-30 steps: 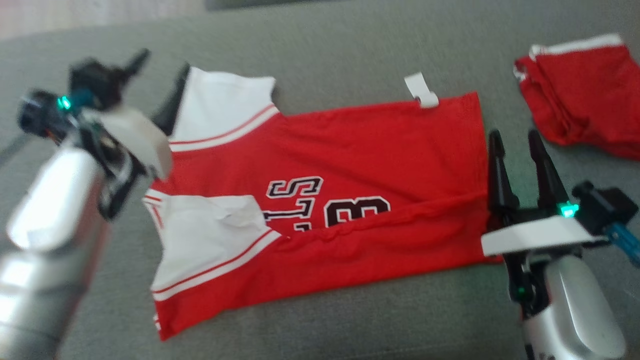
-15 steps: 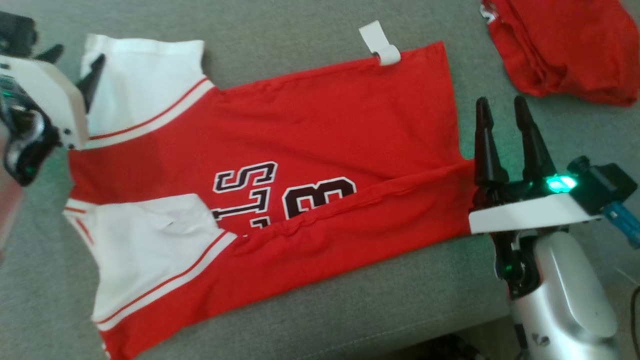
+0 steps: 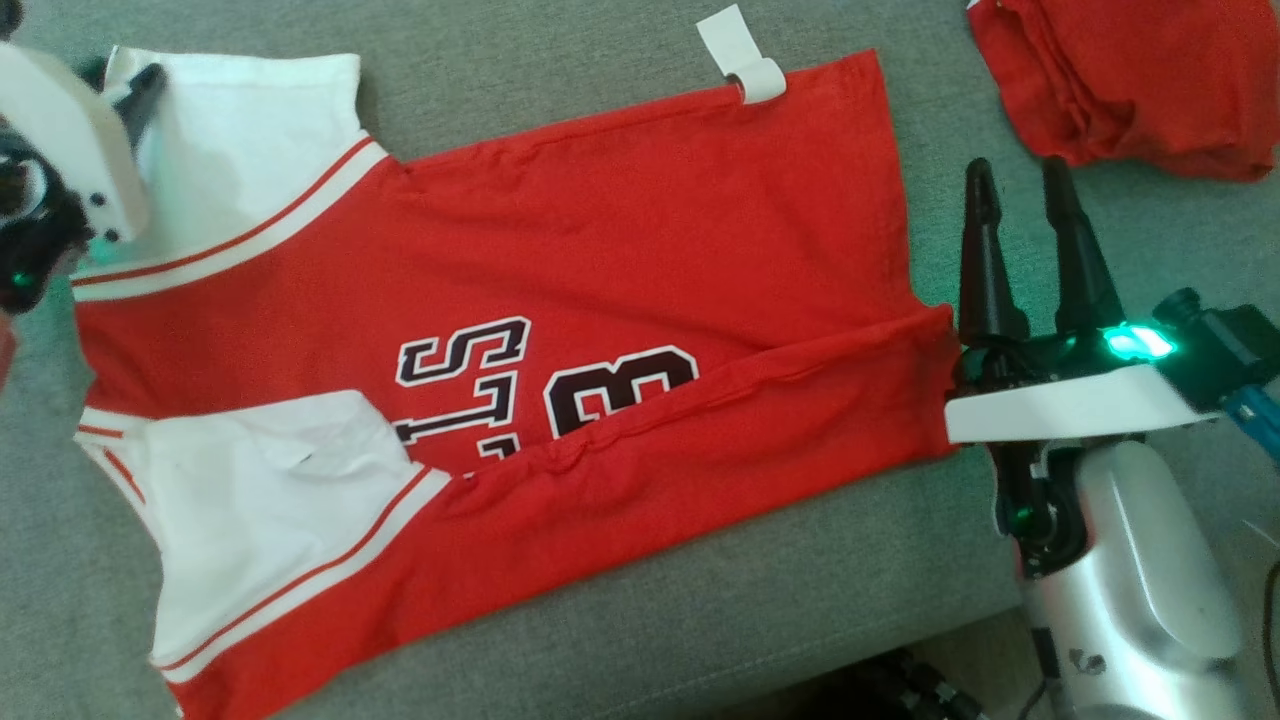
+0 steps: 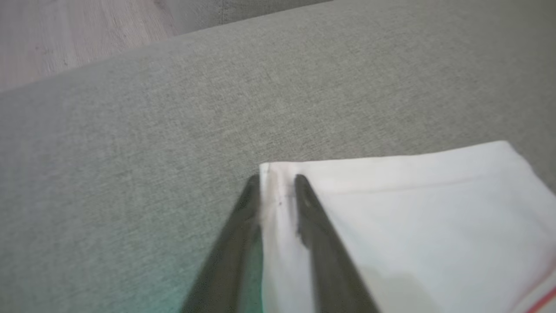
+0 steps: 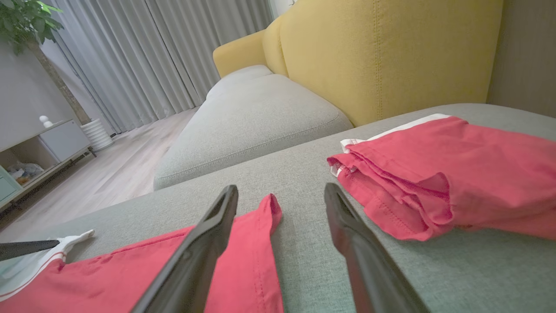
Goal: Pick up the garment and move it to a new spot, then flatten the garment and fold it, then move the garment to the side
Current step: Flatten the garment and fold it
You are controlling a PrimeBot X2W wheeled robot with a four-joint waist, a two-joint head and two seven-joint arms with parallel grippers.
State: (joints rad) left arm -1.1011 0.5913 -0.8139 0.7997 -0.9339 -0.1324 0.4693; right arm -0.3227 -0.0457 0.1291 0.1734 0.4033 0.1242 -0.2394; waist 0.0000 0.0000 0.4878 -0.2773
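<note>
The garment (image 3: 600,250) is a red jersey with white sleeves and black lettering, lying flat on the grey sofa cushion (image 3: 700,620) with its near long edge folded over. My left gripper (image 3: 130,90) is at the far left, on the far white sleeve. In the left wrist view its fingers (image 4: 276,180) stand close together with the sleeve's (image 4: 412,204) hemmed corner between them. My right gripper (image 3: 1018,175) hovers open just past the jersey's right edge, holding nothing. The right wrist view shows its wide-apart fingers (image 5: 280,191) above the red hem corner (image 5: 243,269).
A second red garment (image 3: 1130,80) lies bunched at the far right, close beyond my right gripper, and also appears in the right wrist view (image 5: 456,169). A yellow backrest (image 5: 382,52) rises behind it. The cushion's front edge runs along the lower right, with dark cables (image 3: 900,690) below.
The head camera has shifted down and right. My left gripper has come down onto the far sleeve corner and its jaws have narrowed around it. The right gripper stays open.
</note>
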